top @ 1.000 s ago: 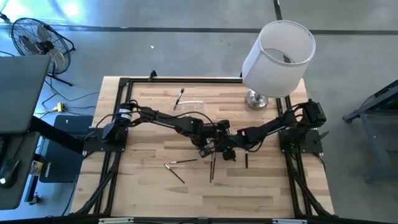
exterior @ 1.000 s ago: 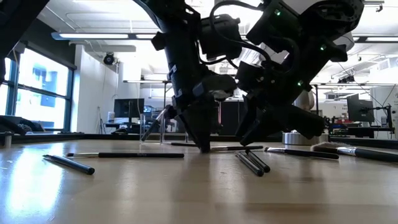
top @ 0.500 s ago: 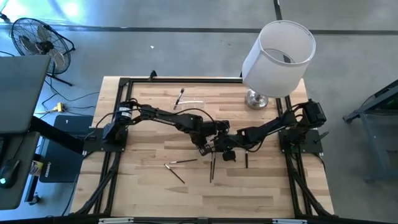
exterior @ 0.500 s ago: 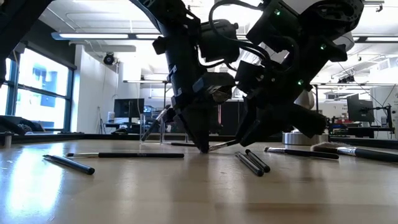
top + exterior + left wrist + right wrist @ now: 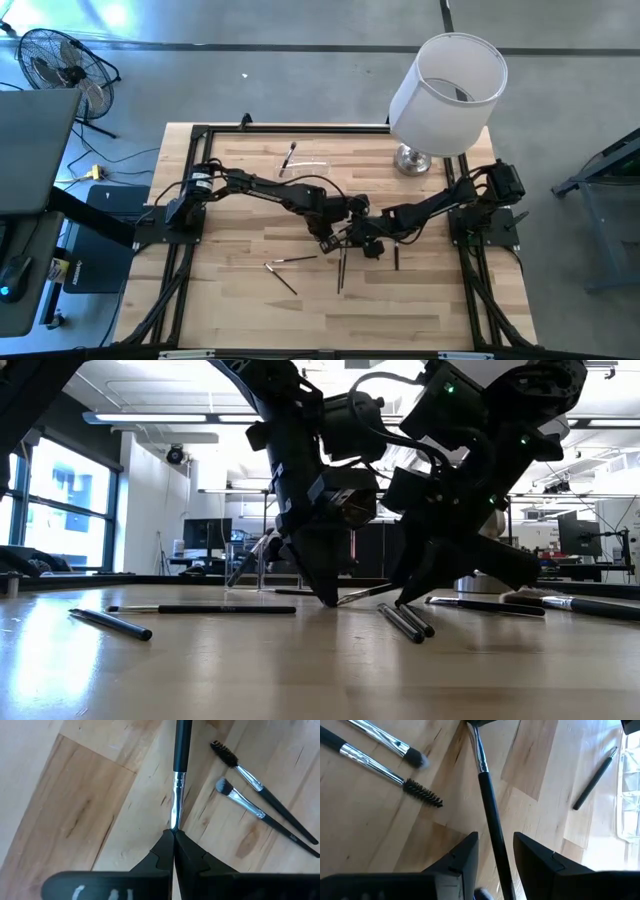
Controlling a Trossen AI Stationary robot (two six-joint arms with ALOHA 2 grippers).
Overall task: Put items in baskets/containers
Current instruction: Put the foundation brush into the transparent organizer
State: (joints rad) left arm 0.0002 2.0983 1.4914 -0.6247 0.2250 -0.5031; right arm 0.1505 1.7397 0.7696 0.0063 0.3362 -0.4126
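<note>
A slim brush (image 5: 179,750) with a dark handle and silver ferrule lies between my two grippers near the table's middle. My left gripper (image 5: 329,241) is shut on its head end. My right gripper (image 5: 495,847) is open, one finger on either side of the brush's handle (image 5: 490,805), with a gap showing on both sides. In the low view the brush (image 5: 365,593) slants up from my left gripper's tips toward my right gripper. The clear holder (image 5: 306,168) lies at the table's far side with a brush (image 5: 290,155) by it. My left gripper pinches the brush's head end, just past the silver ferrule (image 5: 174,820), between its two fingertips. The fingers point steeply down from above. The held end is at the table top (image 5: 330,601), and the handle rises at a slant from it.
Loose brushes lie near the front: two at the left (image 5: 288,262), a pair (image 5: 342,270) and a short one (image 5: 396,258). A spoolie (image 5: 234,762) and a flat brush (image 5: 250,807) lie close by. A white lampshade (image 5: 447,90) stands far right.
The brush lay flat on the table a second ago. Its handle end has tipped up while its head end stayed down in my left gripper, which has turned a little at the wrist. My right gripper has rolled slightly around the handle.
</note>
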